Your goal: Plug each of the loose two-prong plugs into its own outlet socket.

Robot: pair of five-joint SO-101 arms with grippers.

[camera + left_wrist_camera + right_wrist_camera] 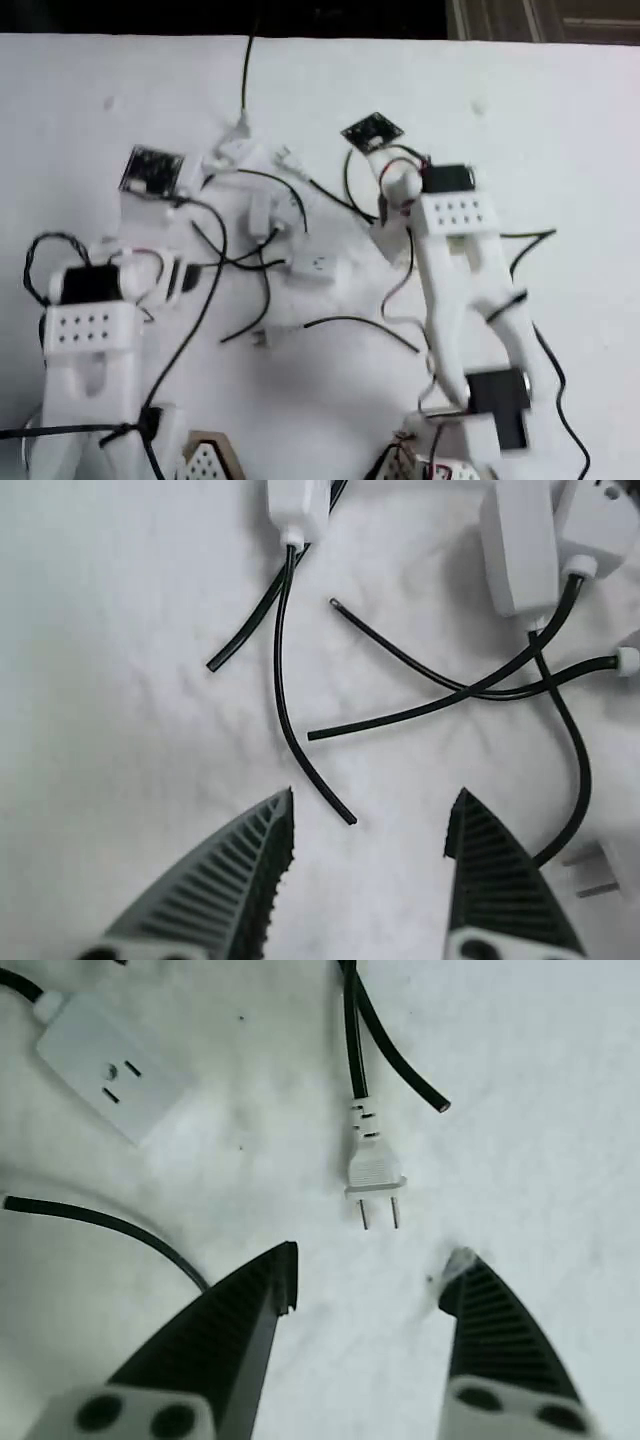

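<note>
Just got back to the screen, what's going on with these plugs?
Neither arm holds anything yet. The right gripper is open, facing a loose white plug whose prongs point toward it, with an empty socket off to the side. The left gripper is open too, over loose black cords, a second plug lying beside one finger.

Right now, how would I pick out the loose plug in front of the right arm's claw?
On the white table, look just ahead of the right gripper, whose fingers are open. The two-prong plug lies there, white on a black cord, with its metal prongs pointing back at the gripper. The outlet block nearby has slots instead.
</note>
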